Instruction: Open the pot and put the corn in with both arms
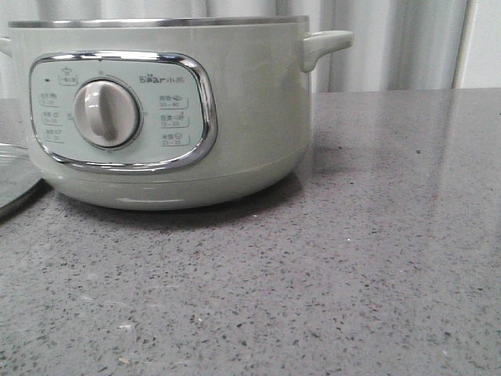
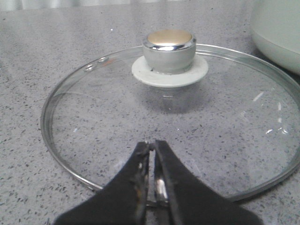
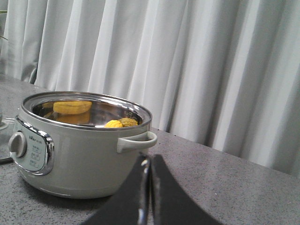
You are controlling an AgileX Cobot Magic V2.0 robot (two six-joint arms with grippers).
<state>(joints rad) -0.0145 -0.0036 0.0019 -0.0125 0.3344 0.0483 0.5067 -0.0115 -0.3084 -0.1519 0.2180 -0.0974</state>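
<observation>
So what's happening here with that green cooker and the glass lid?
The pot stands open on the grey counter. Its glass lid lies flat on the counter beside it, knob up. The corn shows inside, just over the steel rim. Neither arm holds anything: the left tool is shut above the lid's near edge, and the right tool is shut, clear of the pot.

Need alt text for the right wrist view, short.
An open sage-green pot sits on a grey speckled countertop, lid off, with the yellow corn lying inside its shiny steel interior. The right gripper, fingers closed and empty, is in the foreground, apart from the pot; pale curtains hang behind.
</observation>
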